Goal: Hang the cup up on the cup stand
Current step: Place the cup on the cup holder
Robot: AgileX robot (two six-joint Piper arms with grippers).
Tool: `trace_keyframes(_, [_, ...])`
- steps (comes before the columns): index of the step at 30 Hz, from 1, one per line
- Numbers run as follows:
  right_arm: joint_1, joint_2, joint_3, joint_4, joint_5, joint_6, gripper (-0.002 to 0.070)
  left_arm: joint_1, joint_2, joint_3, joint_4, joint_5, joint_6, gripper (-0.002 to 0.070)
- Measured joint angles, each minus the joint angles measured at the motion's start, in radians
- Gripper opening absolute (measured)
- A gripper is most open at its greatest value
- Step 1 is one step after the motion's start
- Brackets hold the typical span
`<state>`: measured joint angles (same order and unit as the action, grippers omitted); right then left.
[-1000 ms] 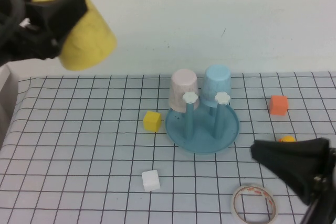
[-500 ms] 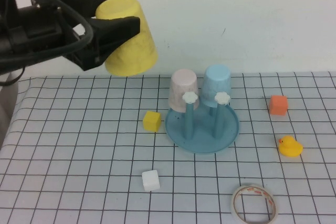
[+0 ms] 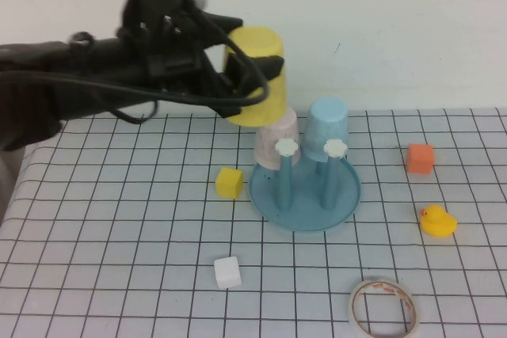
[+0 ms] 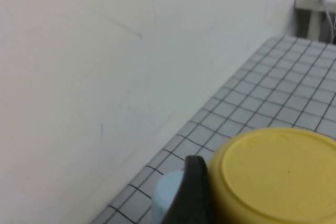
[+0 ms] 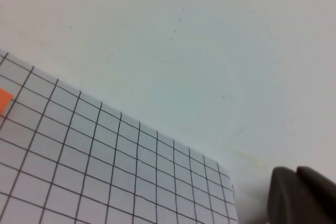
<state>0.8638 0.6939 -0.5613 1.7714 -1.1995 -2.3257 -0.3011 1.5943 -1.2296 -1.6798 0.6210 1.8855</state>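
Holding the cup upside down in my left gripper above the cup stand; right gripper clenched, aside.

Plain white wall behind grid-patterned table, apparently cloth-covered.

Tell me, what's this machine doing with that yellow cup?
The robot's left gripper holds the yellow cup upside down in the air, just above the pink cup at the back of the teal cup stand. The pink cup and a light blue cup already sit upside down on the stand's rear pegs, while the two front pegs are bare. The yellow cup isn't on a peg yet. The right gripper is shut, away from the stand, out of the overhead view.
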Motion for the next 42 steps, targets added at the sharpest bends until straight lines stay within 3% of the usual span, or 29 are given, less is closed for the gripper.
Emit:
trace_keyframes(4, [0.000,-0.009,0.000,0.000,-0.014,0.057,-0.0001,-0.033,0.097,-0.051,-0.002,-0.011,0.004,0.0554])
trace_keyframes(16, [0.000,-0.132,0.000,0.000,0.022,0.066,-0.0001,-0.037,0.313,-0.189,-0.008,-0.015,-0.079,0.0554])
trace_keyframes(24, [0.000,-0.304,0.037,0.000,0.030,0.074,-0.0001,-0.037,0.371,-0.191,-0.010,-0.011,-0.062,0.0553])
trace_keyframes(30, [0.000,-0.446,0.098,0.000,0.139,0.008,-0.0001,-0.039,0.400,-0.194,-0.017,-0.015,-0.060,0.0553])
trace_keyframes(42, [0.000,-0.469,0.107,0.000,0.183,-0.019,-0.0001,-0.041,0.403,-0.222,-0.017,-0.015,-0.062,0.0553])
